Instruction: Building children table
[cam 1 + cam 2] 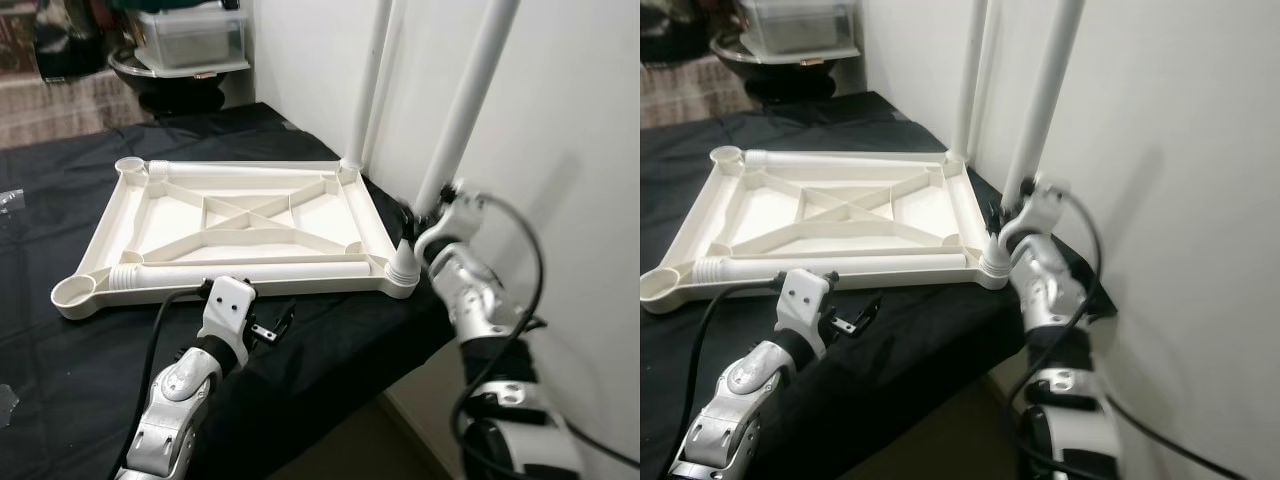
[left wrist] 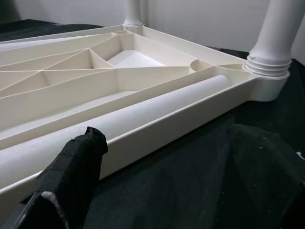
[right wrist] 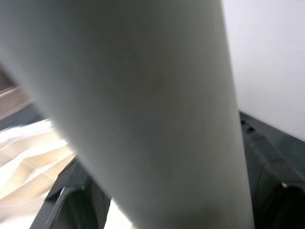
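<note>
A white plastic table top (image 1: pixel 95 235) lies upside down on a black-covered surface (image 1: pixel 40 350). Two white legs stand upright in its right corners: the far one (image 1: pixel 372 70) and the near one (image 1: pixel 465 100). My right gripper (image 1: pixel 428 215) is shut on the near leg (image 3: pixel 143 119) just above its socket, one finger (image 3: pixel 71 200) on each side. Another loose leg (image 1: pixel 250 272) lies along the top's near rim, and one more (image 1: pixel 240 170) along the far rim. The left gripper (image 1: pixel 272 325) hovers open over the cloth just in front of the near rim, holding nothing; its fingers (image 2: pixel 71 176) point at the lying leg (image 2: pixel 143 114).
Both left corner sockets, near (image 1: pixel 73 292) and far (image 1: pixel 130 165), hold no leg. A white wall (image 1: pixel 570 120) stands close on the right. The covered surface ends just right of the table top, with floor (image 1: pixel 350 440) below. A clear bin on a dark bowl (image 1: pixel 190 40) sits behind.
</note>
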`<state>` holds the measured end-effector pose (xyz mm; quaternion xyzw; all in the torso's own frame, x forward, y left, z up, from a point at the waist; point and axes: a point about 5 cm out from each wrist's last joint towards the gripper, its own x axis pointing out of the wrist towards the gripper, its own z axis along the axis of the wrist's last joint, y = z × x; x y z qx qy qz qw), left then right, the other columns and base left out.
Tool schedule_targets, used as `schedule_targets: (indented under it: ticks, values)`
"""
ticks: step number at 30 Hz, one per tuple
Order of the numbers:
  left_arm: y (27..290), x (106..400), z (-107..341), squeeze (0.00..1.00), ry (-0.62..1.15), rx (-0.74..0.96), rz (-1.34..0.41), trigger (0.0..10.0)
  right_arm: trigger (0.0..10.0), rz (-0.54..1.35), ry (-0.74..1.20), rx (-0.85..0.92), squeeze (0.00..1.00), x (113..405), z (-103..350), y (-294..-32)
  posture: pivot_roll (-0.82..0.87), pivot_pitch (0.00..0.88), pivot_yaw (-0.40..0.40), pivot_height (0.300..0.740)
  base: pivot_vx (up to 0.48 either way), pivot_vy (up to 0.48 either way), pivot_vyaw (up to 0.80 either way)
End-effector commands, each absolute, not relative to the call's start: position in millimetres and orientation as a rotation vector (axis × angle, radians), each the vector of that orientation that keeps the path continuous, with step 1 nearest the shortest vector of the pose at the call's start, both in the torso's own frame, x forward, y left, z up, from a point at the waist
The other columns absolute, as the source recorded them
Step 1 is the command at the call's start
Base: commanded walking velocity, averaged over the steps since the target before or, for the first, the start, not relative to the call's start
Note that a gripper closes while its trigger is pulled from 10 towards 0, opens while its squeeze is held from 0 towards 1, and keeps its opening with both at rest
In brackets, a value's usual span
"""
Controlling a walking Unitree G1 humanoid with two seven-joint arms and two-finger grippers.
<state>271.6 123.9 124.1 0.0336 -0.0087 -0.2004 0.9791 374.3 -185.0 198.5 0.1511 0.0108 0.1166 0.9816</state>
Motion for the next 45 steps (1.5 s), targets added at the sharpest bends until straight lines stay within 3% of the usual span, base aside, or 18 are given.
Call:
schedule_targets:
  ticks: [1, 5, 6, 7, 8, 13, 17, 21, 23, 26, 30, 31, 33, 34, 35, 39, 40, 45]
  values:
    - [123.0, 271.0, 120.2, 0.00, -0.006, 0.074, -0.403, 10.0, 10.0, 0.372, 0.033, 0.235, 0.00, 371.8, 192.5, -185.6, 0.08, 0.000, -0.086, 0.740, 0.000, 0.000, 0.00]
    - [123.1, 271.4, 120.4, 0.00, -0.007, 0.075, -0.404, 10.0, 10.0, 0.403, 0.066, 0.161, 0.00, 371.4, 188.6, -201.2, 0.08, 0.000, -0.086, 0.740, 0.000, 0.000, 0.00]
    - [123.3, 271.7, 120.5, 0.00, -0.007, 0.076, -0.404, 10.0, 2.4, 0.448, 0.081, 0.144, 0.00, 370.0, 187.9, -204.6, 0.08, 0.000, -0.088, 0.740, 0.000, 0.000, 0.00]
    - [123.3, 271.7, 120.5, 0.00, -0.007, 0.076, -0.404, 10.0, 2.4, 0.448, 0.081, 0.144, 0.00, 370.0, 187.9, -204.6, 0.08, 0.000, -0.088, 0.740, 0.000, 0.000, 0.00]
    - [123.6, 271.8, 120.6, 0.00, -0.008, 0.077, -0.404, 10.0, 0.0, 0.496, 0.092, 0.137, 0.00, 368.1, 187.4, -205.5, 0.08, 0.000, -0.087, 0.740, 0.000, 0.000, 0.00]
    - [123.6, 271.7, 120.6, 0.00, -0.006, 0.079, -0.407, 10.0, 0.0, 0.584, 0.107, 0.113, 0.00, 364.2, 184.2, -206.3, 0.09, 0.000, -0.085, 0.740, 0.000, 0.000, 0.00]
    - [124.0, 270.8, 120.4, 0.00, -0.004, 0.082, -0.409, 10.0, 0.0, 0.510, 0.099, 0.122, 0.00, 369.5, 184.3, -209.3, 0.09, 0.000, -0.086, 0.740, 0.000, 0.000, 0.00]
    - [124.9, 270.3, 120.5, 0.00, -0.004, 0.084, -0.408, 10.0, 0.0, 0.242, 0.086, 0.152, 0.00, 379.7, 182.9, -210.8, 0.09, 0.000, -0.083, 0.740, 0.000, 0.000, 0.00]
    - [124.2, 270.7, 120.1, 0.00, -0.003, 0.087, -0.410, 10.0, 0.0, -0.174, 0.175, 0.200, 0.00, 376.3, 157.7, -204.3, 0.09, 0.000, -0.075, 0.740, 0.000, 0.000, 0.00]
    - [121.7, 271.6, 120.4, 0.00, -0.003, 0.088, -0.417, 10.0, 0.0, -0.341, 0.277, 0.195, 0.00, 360.1, 130.9, -172.6, 0.09, 0.000, -0.077, 0.740, 0.000, 0.000, 0.00]
    - [122.3, 272.7, 121.5, 0.00, -0.005, 0.085, -0.415, 10.0, 0.0, -0.268, 0.331, 0.197, 0.00, 355.9, 123.1, -144.9, 0.10, 0.000, -0.079, 0.740, 0.000, 0.000, 0.00]
    - [123.6, 272.9, 121.6, 0.00, -0.004, 0.083, -0.413, 10.0, 10.0, -0.253, 0.333, 0.211, 0.00, 358.0, 124.6, -144.4, 0.09, 0.000, -0.080, 0.740, 0.000, 0.000, 0.00]
    - [124.5, 273.0, 121.6, 0.00, -0.004, 0.082, -0.411, 10.0, 10.0, -0.247, 0.332, 0.220, 0.00, 359.4, 126.0, -144.8, 0.09, 0.000, -0.080, 0.740, 0.000, 0.000, 0.00]
    - [125.6, 273.1, 121.1, 0.00, -0.003, 0.083, -0.409, 10.0, 10.0, -0.226, 0.279, 0.236, 0.96, 363.5, 135.2, -151.4, 0.09, 0.000, -0.081, 0.740, 0.000, 0.000, 0.00]
    - [126.2, 273.2, 120.6, 0.00, -0.002, 0.084, -0.407, 10.0, 10.0, -0.199, 0.236, 0.235, 1.00, 367.6, 143.7, -156.9, 0.09, 0.000, -0.081, 0.740, 0.000, 0.000, 0.00]
    - [125.0, 273.1, 120.1, 0.00, -0.002, 0.083, -0.406, 10.0, 10.0, -0.162, 0.160, 0.231, 1.00, 374.3, 162.3, -168.7, 0.08, 0.000, -0.082, 0.740, 0.000, 0.000, 0.00]
    - [123.3, 273.1, 120.1, 0.00, -0.004, 0.081, -0.408, 10.0, 10.0, -0.127, 0.103, 0.231, 0.00, 378.3, 175.7, -177.9, 0.08, 0.000, -0.082, 0.740, 0.000, 0.000, 0.00]
    - [121.3, 272.7, 119.9, 0.00, -0.004, 0.076, -0.412, 10.0, 10.0, 0.018, -0.025, 0.216, 0.00, 380.4, 203.9, -201.2, 0.08, 0.000, -0.077, 0.740, 0.000, 0.000, 0.00]
